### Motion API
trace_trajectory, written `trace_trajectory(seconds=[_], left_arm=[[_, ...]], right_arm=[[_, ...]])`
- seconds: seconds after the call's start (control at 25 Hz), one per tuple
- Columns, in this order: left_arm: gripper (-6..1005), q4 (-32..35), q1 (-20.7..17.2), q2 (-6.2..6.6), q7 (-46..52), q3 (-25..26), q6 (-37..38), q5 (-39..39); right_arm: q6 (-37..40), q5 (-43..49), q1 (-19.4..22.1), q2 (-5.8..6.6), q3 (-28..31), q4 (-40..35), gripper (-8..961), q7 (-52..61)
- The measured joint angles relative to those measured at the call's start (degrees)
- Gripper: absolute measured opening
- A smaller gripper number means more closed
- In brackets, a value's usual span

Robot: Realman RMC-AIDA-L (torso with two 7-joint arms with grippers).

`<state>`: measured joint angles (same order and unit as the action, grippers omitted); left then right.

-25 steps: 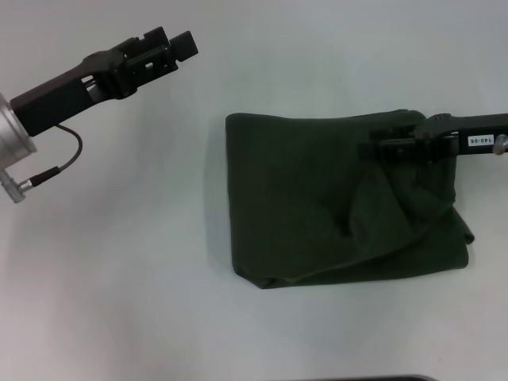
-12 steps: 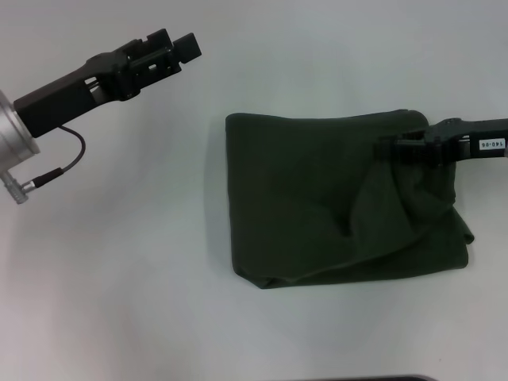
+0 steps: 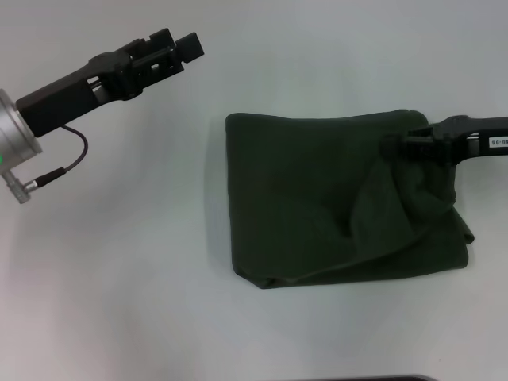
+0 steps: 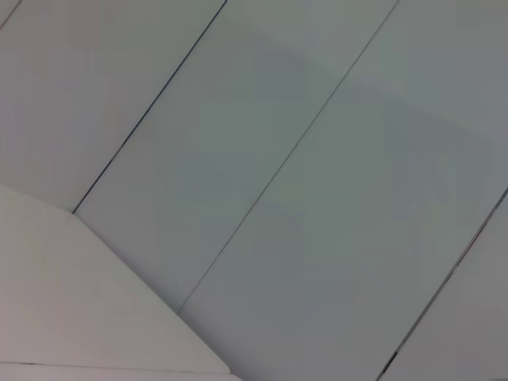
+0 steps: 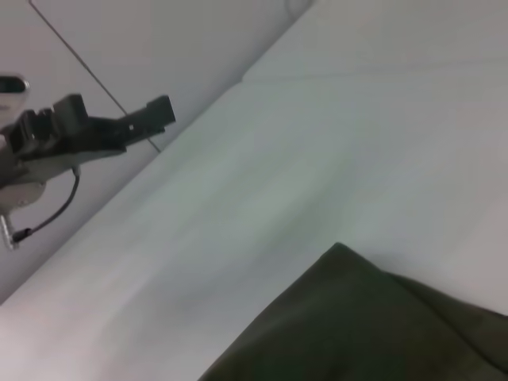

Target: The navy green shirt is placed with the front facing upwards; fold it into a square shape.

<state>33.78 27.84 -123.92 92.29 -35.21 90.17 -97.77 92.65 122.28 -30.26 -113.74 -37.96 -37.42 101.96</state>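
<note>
Navy green shirt point(image 3: 333, 202) folded into a rough square on the white counter point(image 3: 119, 278), right of middle. Right gripper point(image 3: 390, 145) over its far right corner, nearest; jaws' state impossible to tell. Left gripper point(image 3: 184, 46) far left, well apart, jaws open.

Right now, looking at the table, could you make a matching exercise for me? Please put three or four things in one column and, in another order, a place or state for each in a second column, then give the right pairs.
Things:
1. dark olive-green folded shirt
2. left gripper
3. right gripper
4. thin black cable

Places or states:
A. raised over bare table, away from the cloth
B. hanging in a loop under the left arm's silver wrist
C. lying bunched in a rough square on the white table
D. over the shirt's right edge

Pairs: 1-C, 2-A, 3-D, 4-B
</note>
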Motion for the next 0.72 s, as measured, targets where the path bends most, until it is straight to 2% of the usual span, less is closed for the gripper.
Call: trace_trajectory(seconds=[0.08, 0.52, 0.72], left_arm=[[909, -0.1, 0.0, 0.0, 0.0, 0.0, 0.0, 0.0], [908, -1.2, 0.4, 0.0, -0.1, 0.0, 0.2, -0.1], [909, -1.4, 0.5, 0.0, -0.1, 0.0, 0.4, -0.2]], right_arm=[[0.4, 0.0, 0.0, 0.11, 0.2, 0.0, 101, 0.1], [1.2, 2.0, 0.0, 0.35, -0.1, -0.3, 528, 0.1], [0.9, 2.5, 0.1, 0.79, -0.1, -0.3, 626, 0.1]])
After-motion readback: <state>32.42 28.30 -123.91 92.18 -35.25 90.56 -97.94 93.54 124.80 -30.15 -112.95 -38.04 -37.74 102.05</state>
